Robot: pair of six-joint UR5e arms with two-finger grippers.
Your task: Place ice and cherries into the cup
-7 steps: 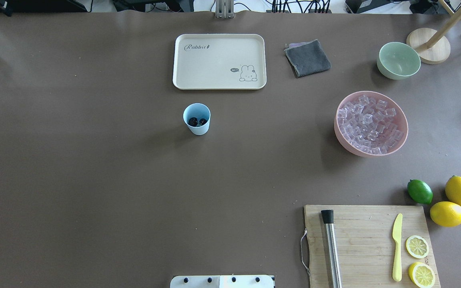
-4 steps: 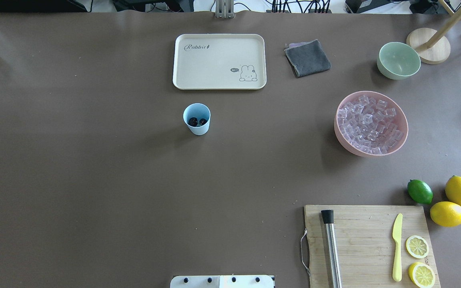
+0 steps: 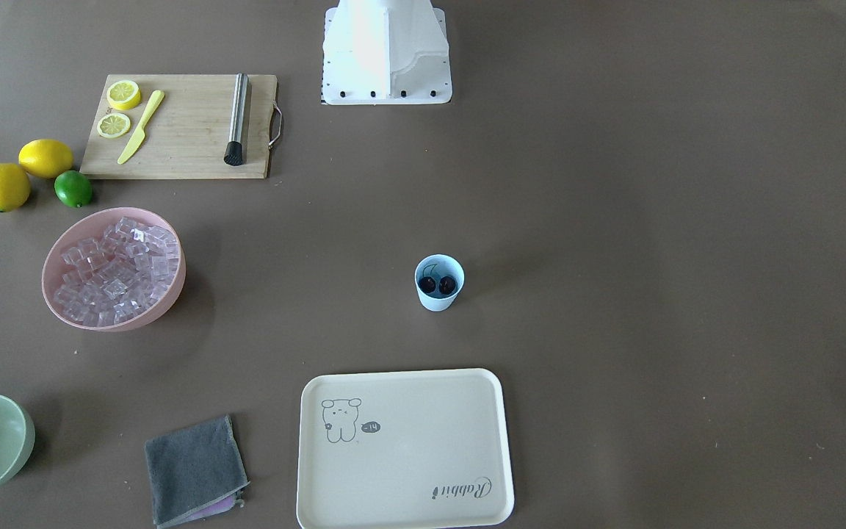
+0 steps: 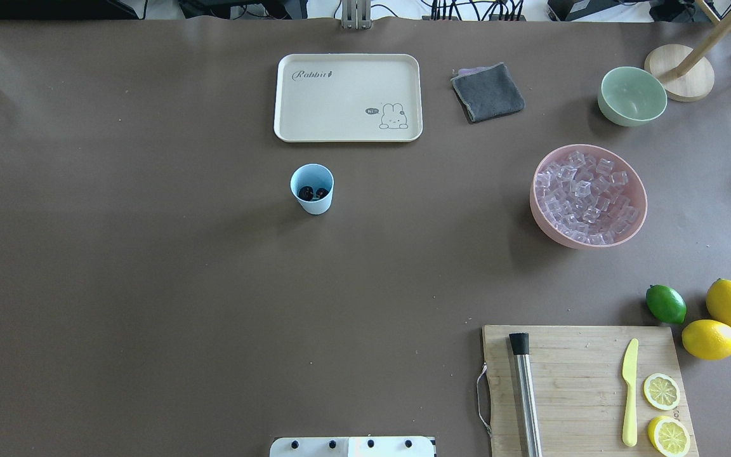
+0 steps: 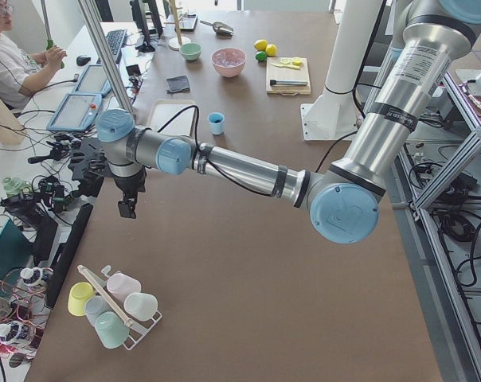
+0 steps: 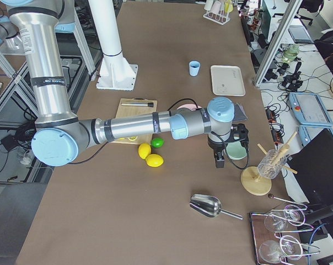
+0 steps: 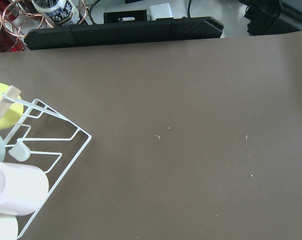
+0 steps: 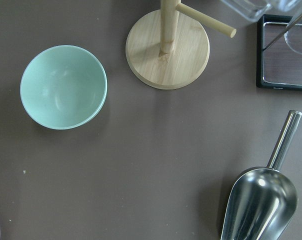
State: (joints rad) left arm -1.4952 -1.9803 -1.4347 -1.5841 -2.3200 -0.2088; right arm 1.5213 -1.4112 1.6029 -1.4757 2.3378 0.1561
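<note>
The light-blue cup (image 4: 311,188) stands upright mid-table, just in front of the cream tray. Two dark cherries (image 4: 313,192) lie in its bottom, also seen from the front (image 3: 438,284). The ice (image 4: 587,195) fills the pink bowl (image 4: 546,227) on the right side; I see no ice in the cup. My left gripper (image 5: 127,210) hangs over the table's far left end, away from the cup. Beside the pale green bowl at the far right end hangs my right gripper (image 6: 219,160). Only the side views show either gripper, so I cannot tell whether they are open or closed.
A cream tray (image 4: 348,97), grey cloth (image 4: 487,92) and pale green bowl (image 4: 632,95) sit at the back. The cutting board (image 4: 584,387) carries a muddler, knife and lemon slices, with a lime (image 4: 665,303) and lemons beside it. A metal scoop (image 8: 261,200) and a cup rack (image 7: 36,150) lie at the ends.
</note>
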